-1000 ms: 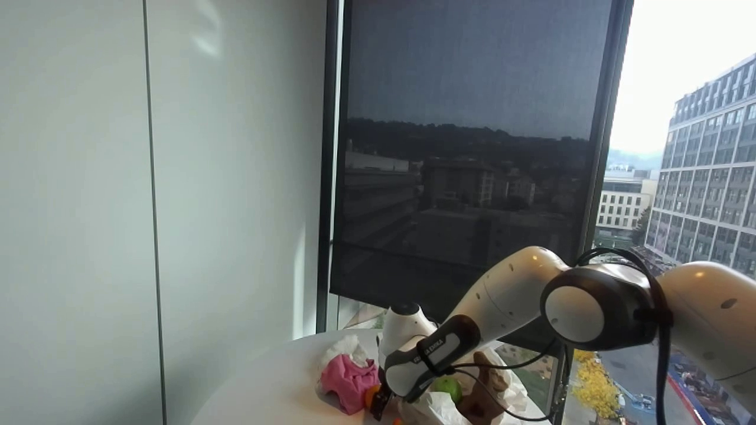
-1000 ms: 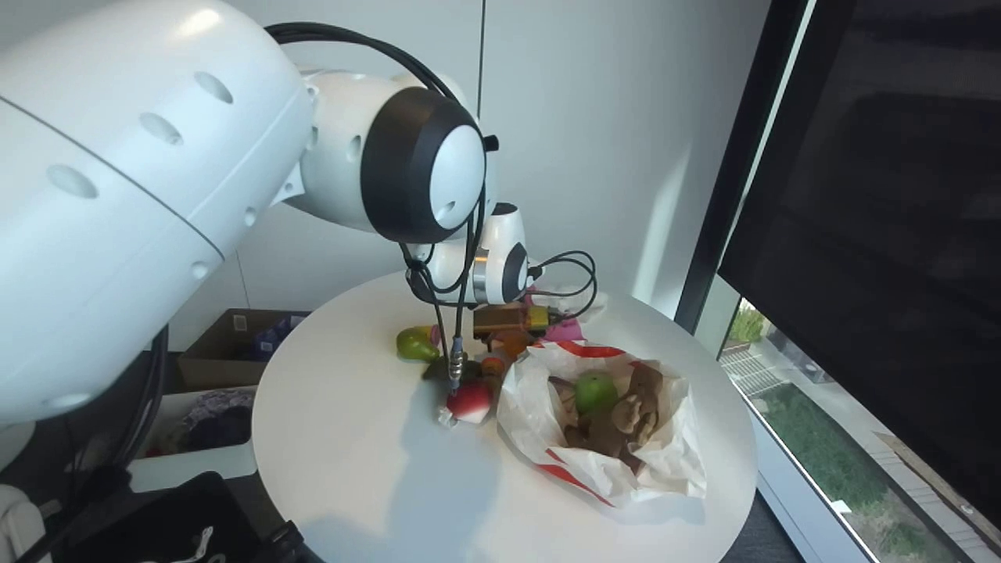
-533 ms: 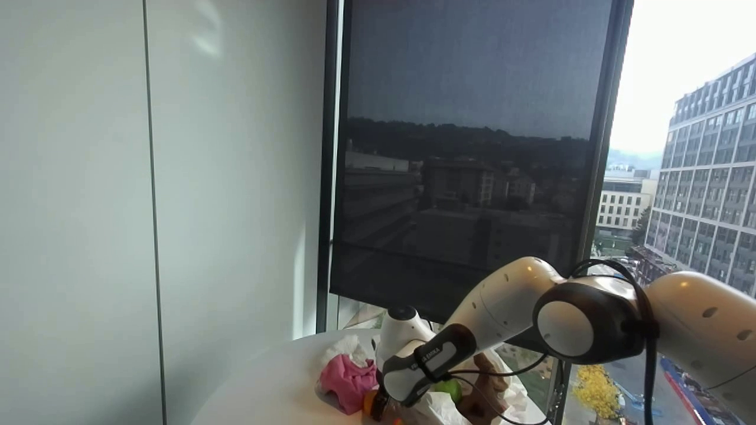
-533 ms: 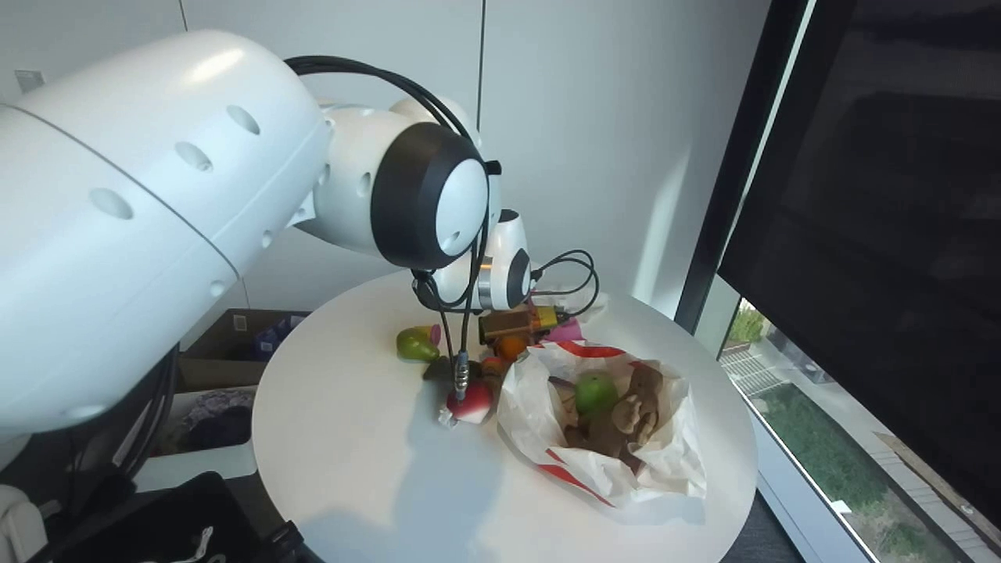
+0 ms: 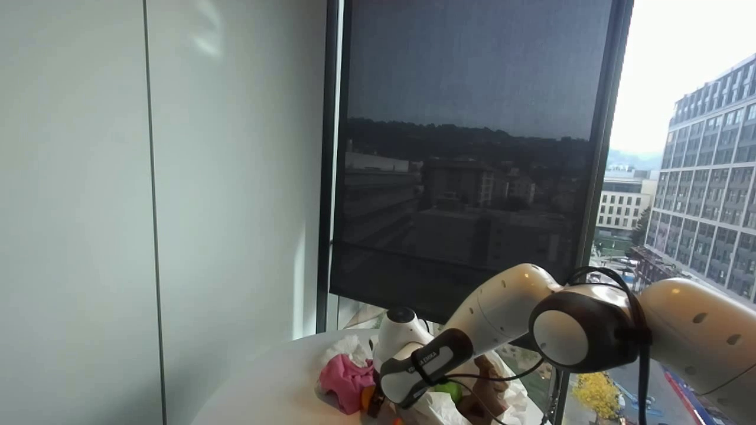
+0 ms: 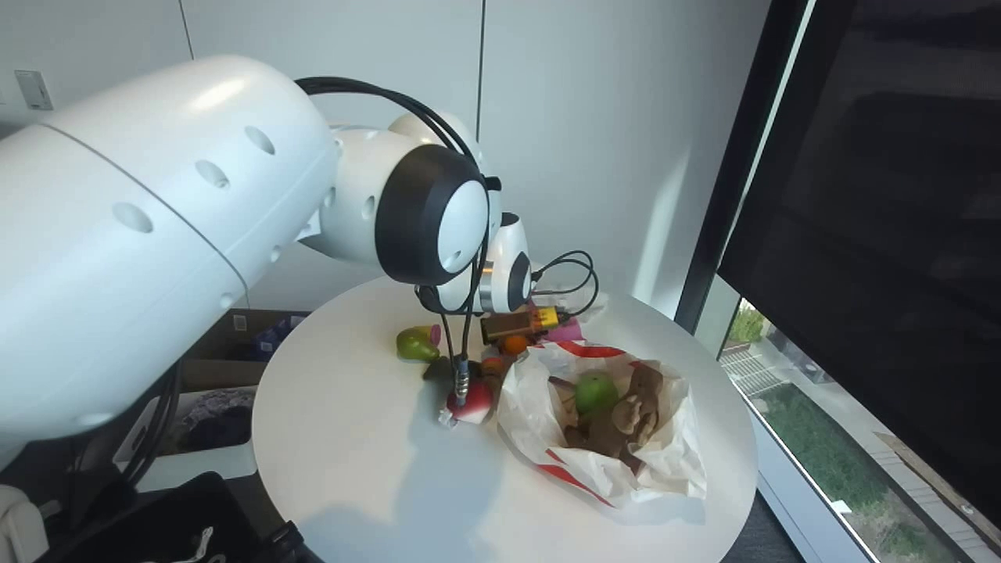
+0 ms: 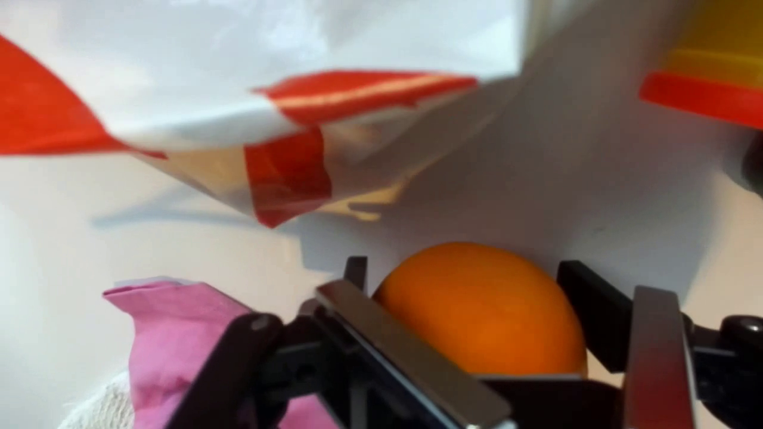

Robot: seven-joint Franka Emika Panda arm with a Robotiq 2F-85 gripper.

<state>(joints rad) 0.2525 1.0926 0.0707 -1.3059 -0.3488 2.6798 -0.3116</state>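
An orange (image 7: 477, 310) fills the space between the fingers of my gripper (image 7: 466, 275) in the wrist view. The right finger pad (image 7: 596, 316) appears to lie against the orange. Beside the left fingertip (image 7: 356, 271) a thin gap shows, and lower down that finger hides the fruit's side, so a firm grip cannot be made out. In an exterior view the orange (image 6: 514, 345) peeks out below the wrist hardware, which conceals the fingers. Left of the gripper a crumpled pink cloth (image 7: 173, 333) touches or nearly touches the finger linkage.
Close by stands an open white-and-red bag (image 6: 524, 414) holding a green fruit (image 6: 596, 393) and a brown plush toy (image 6: 614, 430). A yellow thing with a red edge (image 7: 715, 77) lies to the right. A green pear-like fruit (image 6: 414, 344) and a red-and-white item (image 6: 471, 402) rest on the round table (image 6: 344, 438).
The arm has come down, with the wrist lower in both exterior views. More of the orange shows below the wrist hardware. The bag and the items around it have stayed put.
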